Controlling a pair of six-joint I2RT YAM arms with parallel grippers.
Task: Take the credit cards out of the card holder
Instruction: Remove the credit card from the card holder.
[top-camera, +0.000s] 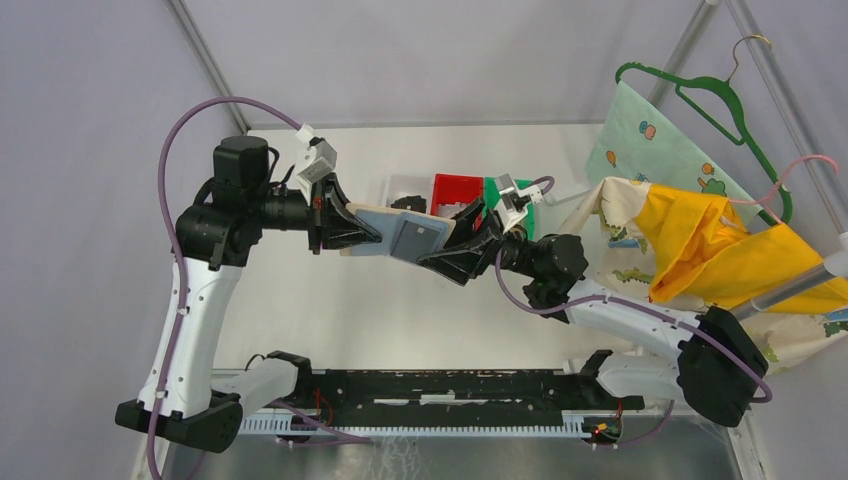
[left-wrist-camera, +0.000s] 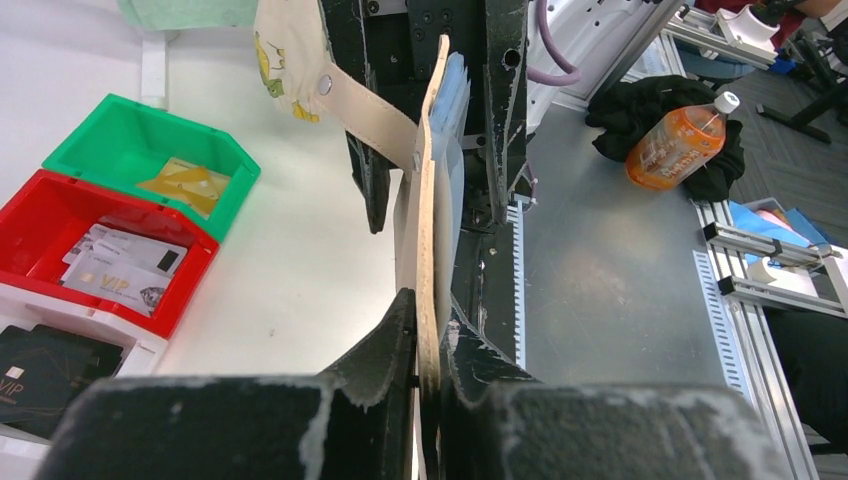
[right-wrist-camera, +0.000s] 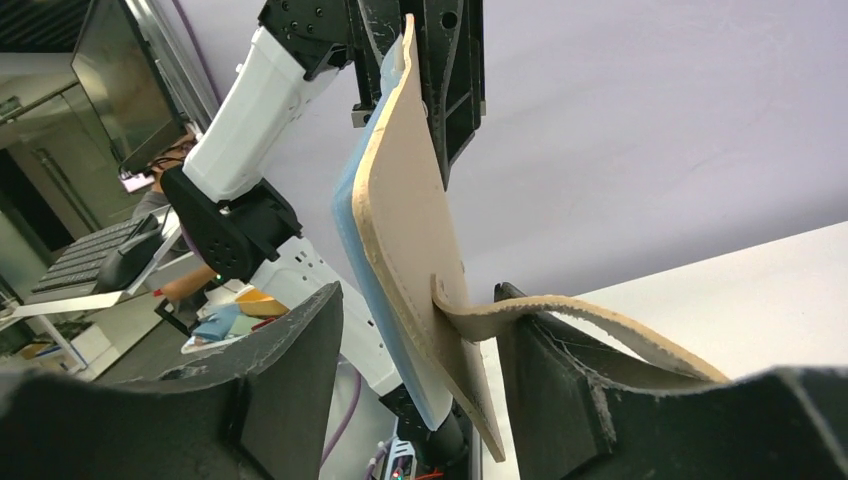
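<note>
The card holder (top-camera: 400, 235) is a tan wallet with a blue-grey inner panel, held in the air between the two arms. My left gripper (top-camera: 365, 235) is shut on its left end. In the left wrist view the holder (left-wrist-camera: 431, 220) stands edge-on, pinched between the jaws (left-wrist-camera: 430, 345). My right gripper (top-camera: 445, 245) is open, with one finger on each side of the holder's other end (right-wrist-camera: 410, 230). The strap tab (right-wrist-camera: 560, 310) drapes over one right finger. Two pale credit cards (left-wrist-camera: 120, 265) lie in the red bin (left-wrist-camera: 190, 285). I cannot tell whether any cards sit in the holder.
A green bin (left-wrist-camera: 70, 145) holds a yellowish piece; a white bin (left-wrist-camera: 130, 350) holds black cards. The three bins stand behind the grippers (top-camera: 455, 188). Yellow and printed cloths (top-camera: 700, 240) and a green hanger (top-camera: 725, 100) are at the right. An orange bottle (left-wrist-camera: 675, 145) lies off the table.
</note>
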